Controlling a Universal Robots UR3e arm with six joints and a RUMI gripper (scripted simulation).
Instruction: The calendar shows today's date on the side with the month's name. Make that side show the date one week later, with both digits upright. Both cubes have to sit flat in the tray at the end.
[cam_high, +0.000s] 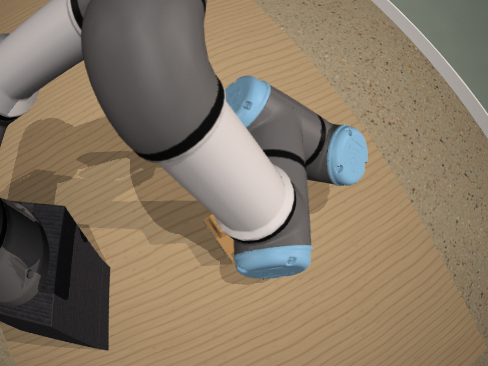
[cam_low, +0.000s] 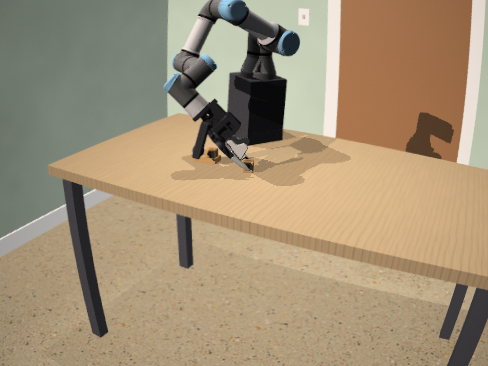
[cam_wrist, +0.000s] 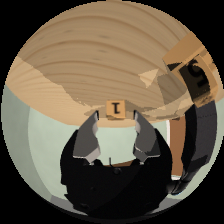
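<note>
In the wrist view a small wooden cube with the digit 1 on its facing side rests on the table top. My gripper stands around it with a gap between each finger and the cube, so it is open. The wooden calendar tray lies to one side, with a dark digit face showing on it. In the exterior view the gripper is low on the table by the cube, just right of the tray. In the top view the arm hides all but a corner of the tray.
The black robot pedestal stands just behind the tray. The arm's forearm and wrist joints hang over the work spot. The table's far edge runs behind the pedestal.
</note>
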